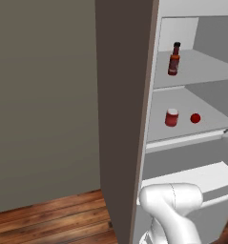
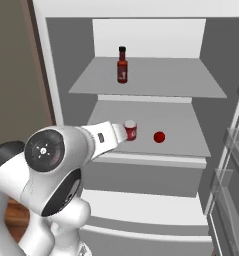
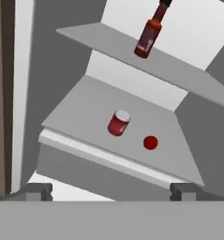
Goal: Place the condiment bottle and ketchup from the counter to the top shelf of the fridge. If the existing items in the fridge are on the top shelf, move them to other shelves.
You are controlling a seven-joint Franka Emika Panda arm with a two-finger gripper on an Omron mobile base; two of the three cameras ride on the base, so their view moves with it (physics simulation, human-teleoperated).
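1. Just right of centre in the right base view: one small red jar (image 2: 130, 130) and one red ball (image 2: 159, 136) sit on the middle shelf (image 2: 186, 125).
2. Upper centre: one condiment bottle (image 2: 122, 65) stands upright on the top shelf (image 2: 191, 80). It looks light, rigid and slick; grip its body.
3. The claw (image 3: 111, 191) has its tips spread apart, empty.

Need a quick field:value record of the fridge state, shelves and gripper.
fridge: open, interior grey
top shelf: one dark-capped red bottle, upright
second shelf: red can with white lid, upright; small red ball to its right, apart from it
gripper: fingertips spread apart, nothing between them, aimed at the second shelf from outside the fridge
arm: forearm reaching toward the can
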